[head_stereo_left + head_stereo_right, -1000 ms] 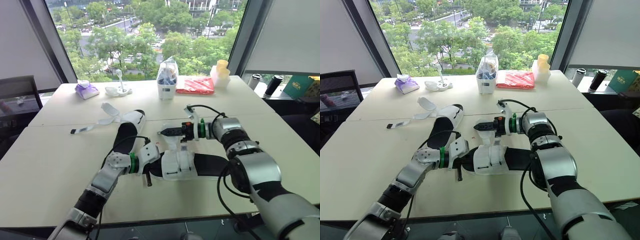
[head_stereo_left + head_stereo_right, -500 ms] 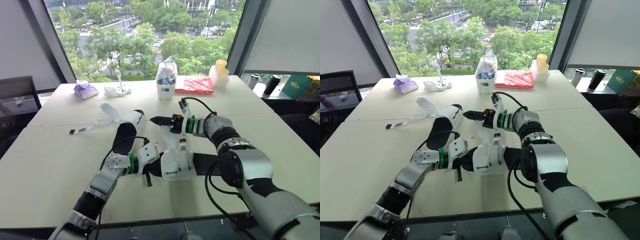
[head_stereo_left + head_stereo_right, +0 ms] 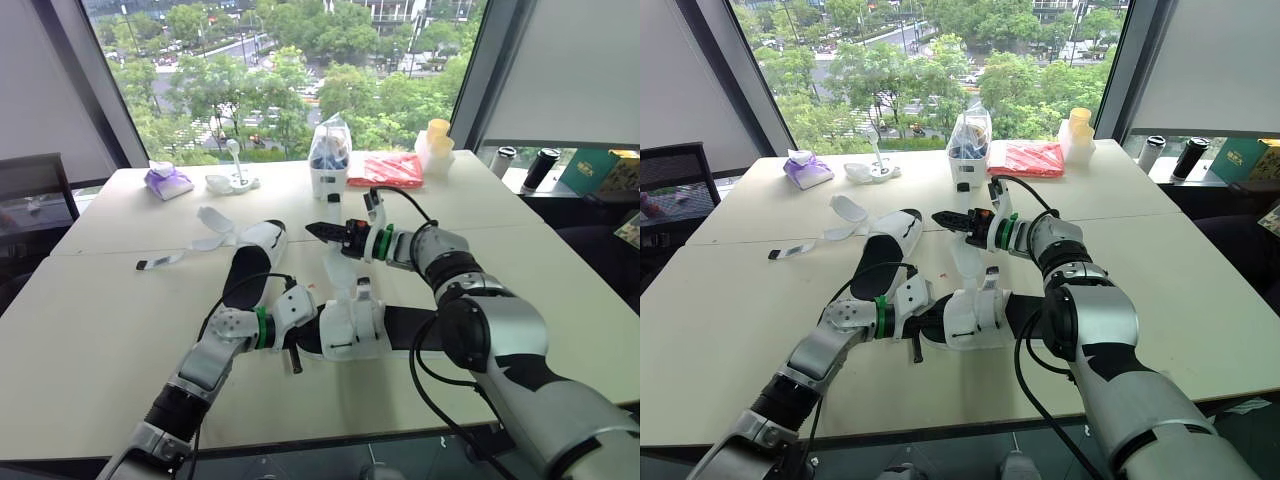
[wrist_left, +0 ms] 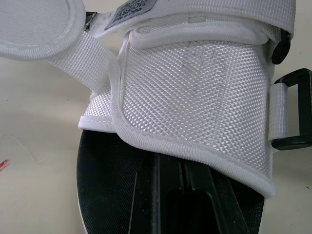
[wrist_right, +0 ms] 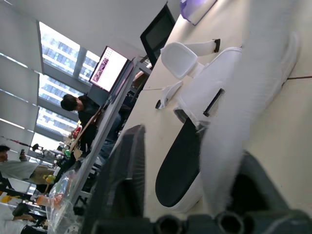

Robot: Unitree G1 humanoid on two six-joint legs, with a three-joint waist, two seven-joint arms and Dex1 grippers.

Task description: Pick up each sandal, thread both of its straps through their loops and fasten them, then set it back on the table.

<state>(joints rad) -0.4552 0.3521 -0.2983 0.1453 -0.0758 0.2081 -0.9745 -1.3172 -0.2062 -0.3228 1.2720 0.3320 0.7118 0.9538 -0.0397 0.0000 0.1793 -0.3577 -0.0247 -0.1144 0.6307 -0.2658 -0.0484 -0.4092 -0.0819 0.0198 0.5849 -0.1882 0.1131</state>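
Front middle of the table: the sandal. Lies flat, black footbed up, white upper folded across it.

At its left end, the left gripper. Reaches in along the black footbed, tips tucked under the upper. Fingers pressed together side by side, pinching nothing. At the upper's edge, on a short tab, a black loop.

From the sandal's far side, one strap. Rises to the right gripper, which hovers above the table beyond the sandal and points to the robot's left. Fingers spread; strap between them, against one, a gap beside the other.

Just beyond and to the left, the second sandal. Lies on the table, straps open and splayed leftward, one long end flat on the tabletop.

Along the far edge by the window: clear bag, red pack, purple pack.
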